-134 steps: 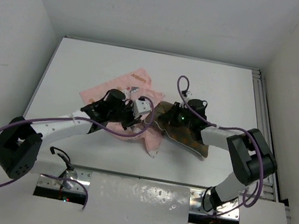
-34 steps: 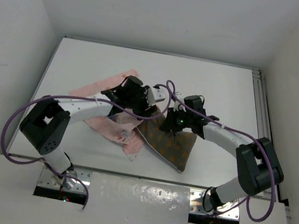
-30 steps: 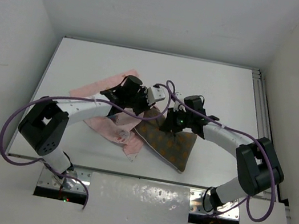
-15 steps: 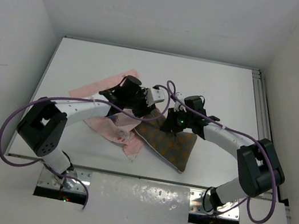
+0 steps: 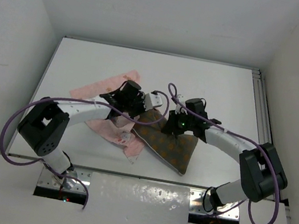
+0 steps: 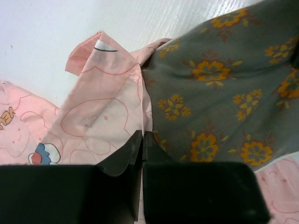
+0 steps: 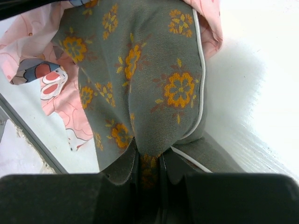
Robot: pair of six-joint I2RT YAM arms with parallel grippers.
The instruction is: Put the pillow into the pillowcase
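At mid-table (image 5: 223, 90), the left gripper (image 6: 141, 140) pinches the pink pillowcase (image 6: 103, 116) hem, jaws closed. Just beside it, the right gripper (image 7: 147, 161) clamps a fold of the pillow (image 7: 135, 70).

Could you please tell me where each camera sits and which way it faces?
Top external: above and behind, facing down at the table; both arms show.
Left wrist: faces down past the left gripper, shut on the pillowcase.
Right wrist: faces down past the right gripper, pinching the pillow.
All share pillow and pillowcase.

White table (image 5: 217, 89) bears pillowcase (image 5: 99, 87); pillow (image 5: 175, 148) too, seemingly.
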